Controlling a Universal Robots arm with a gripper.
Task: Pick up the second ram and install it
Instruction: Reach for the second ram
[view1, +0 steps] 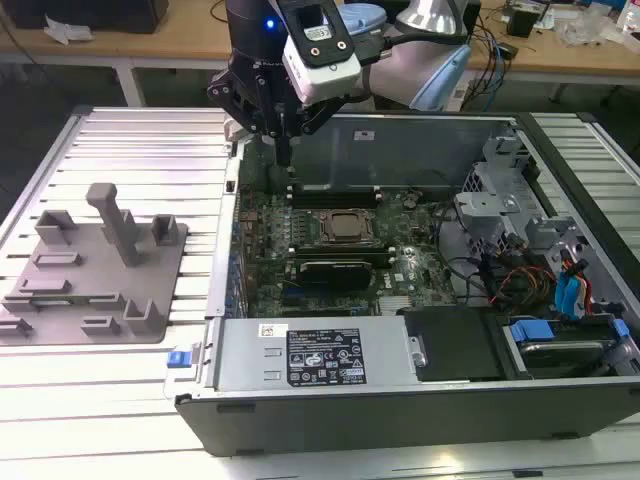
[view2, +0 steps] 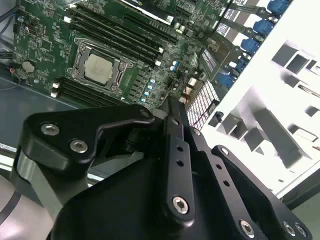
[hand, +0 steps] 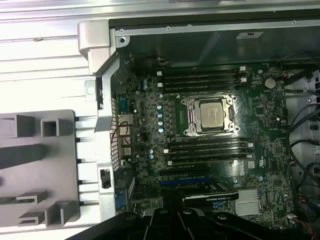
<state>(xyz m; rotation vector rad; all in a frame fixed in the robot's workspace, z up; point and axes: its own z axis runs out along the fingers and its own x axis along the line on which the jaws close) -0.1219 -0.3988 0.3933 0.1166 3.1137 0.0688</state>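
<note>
My gripper (view1: 285, 155) hangs over the far corner of the open computer case (view1: 400, 400), on the exterior view's left, high above the motherboard (view1: 270, 215). Its fingers stand together, shut, and I see nothing between them in the second wrist view (view2: 172, 107). The second ram is out of view. Dark memory slots (hand: 202, 80) (hand: 207, 150) run along both sides of the silver processor (hand: 210, 114), also seen as the far slots (view1: 335, 195) in the exterior view. The grey fixture plate (view1: 90, 270) beside the case carries no green stick.
A black expansion card (view1: 335, 268) sits near the processor (view1: 345, 226). The power supply (view1: 310, 355) lines the case's near wall. Drive cages and loose cables (view1: 520, 280) crowd the exterior view's right. A tall grey post (view1: 118, 222) rises from the fixture, on a ribbed metal table (view1: 120, 400).
</note>
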